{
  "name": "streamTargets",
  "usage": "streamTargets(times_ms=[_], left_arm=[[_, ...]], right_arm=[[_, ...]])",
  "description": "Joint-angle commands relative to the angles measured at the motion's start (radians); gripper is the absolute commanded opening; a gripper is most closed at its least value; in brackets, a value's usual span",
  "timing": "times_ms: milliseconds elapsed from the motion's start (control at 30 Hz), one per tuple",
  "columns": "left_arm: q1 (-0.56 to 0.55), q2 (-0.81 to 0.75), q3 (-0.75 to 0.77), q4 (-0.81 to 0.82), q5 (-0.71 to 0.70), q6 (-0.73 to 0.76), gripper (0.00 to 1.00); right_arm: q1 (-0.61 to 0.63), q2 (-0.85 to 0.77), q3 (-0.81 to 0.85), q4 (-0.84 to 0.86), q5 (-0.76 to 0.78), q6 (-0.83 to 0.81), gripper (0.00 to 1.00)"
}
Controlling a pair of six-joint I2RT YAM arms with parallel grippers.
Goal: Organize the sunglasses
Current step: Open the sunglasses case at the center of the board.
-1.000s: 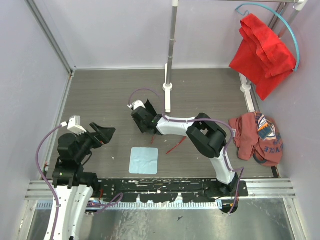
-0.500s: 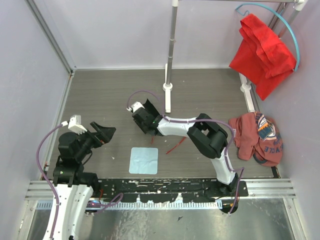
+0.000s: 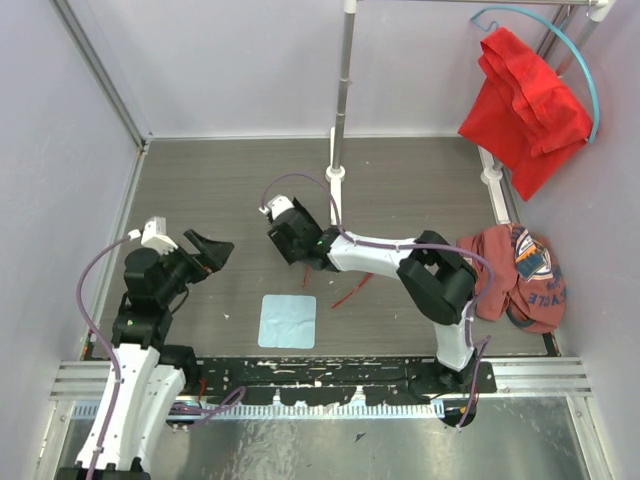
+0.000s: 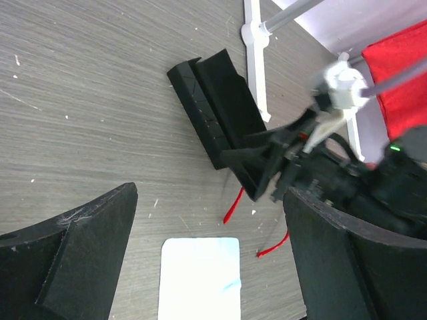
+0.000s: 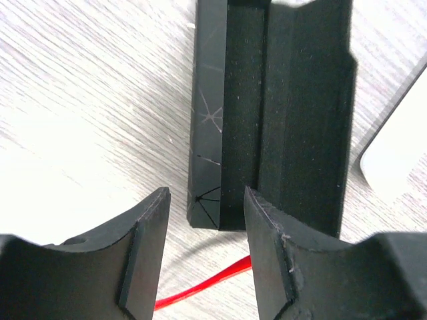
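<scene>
From where I stand, the right pincer (image 5: 207,223) hangs low over the near end of the black case (image 5: 267,100), which lies open on the grey desk (image 3: 220,180). Its two fingers (image 5: 143,257) stand apart on either side of one long wall of the case. I see a gap on each side, and nothing is held between them. The case is a long dark trough with pale scratches on its outer face.

The sunglasses (image 3: 350,293) lie on the desk just to the near side of the case and under the right forearm. Only their thin red arms show, so I cannot make out the lenses. One red arm runs across the wood right below the right pincer's fingers.

The left pincer (image 3: 212,252) hovers well off to the left with its jaws spread wide and empty, pointing toward the case. A pale blue cloth (image 3: 288,320) lies flat on the desk between the two arms, just beside the red tips. A crumpled reddish shirt (image 3: 515,275) sits at the far right, and a red cloth (image 3: 525,95) hangs above it.
</scene>
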Motion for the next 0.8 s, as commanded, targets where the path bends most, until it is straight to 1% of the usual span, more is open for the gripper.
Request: streamTargets(times_ms=[0, 133, 233, 400, 533, 667, 767], left_arm=[[0.002, 0.095, 0.005, 0.144, -0.012, -0.005, 0.98], [0.001, 0.218, 0.034, 0.216, -0.018, 0.005, 0.98], [-0.009, 0.313, 0.056, 0.253, -0.027, -0.001, 0.98], [-0.069, 0.446, 0.09, 0.354, -0.078, -0.021, 0.98], [-0.15, 0.589, 0.174, 0.398, -0.148, 0.022, 0.98], [-0.161, 0.755, 0.262, 0.447, -0.133, 0.048, 0.98], [-0.162, 0.883, 0.319, 0.484, -0.116, 0.06, 0.98]], right_arm=[[-0.001, -0.134, -0.002, 0.084, -0.026, 0.061, 0.54], [-0.006, -0.215, -0.033, 0.072, 0.061, 0.13, 0.56], [-0.021, -0.291, -0.084, 0.067, 0.098, 0.189, 0.56], [-0.055, -0.445, -0.194, 0.079, 0.133, 0.263, 0.58], [-0.071, -0.549, -0.263, 0.064, 0.155, 0.278, 0.59], [-0.089, -0.657, -0.339, 0.047, 0.174, 0.298, 0.61], [-0.113, -0.707, -0.379, 0.039, 0.145, 0.306, 0.62]])
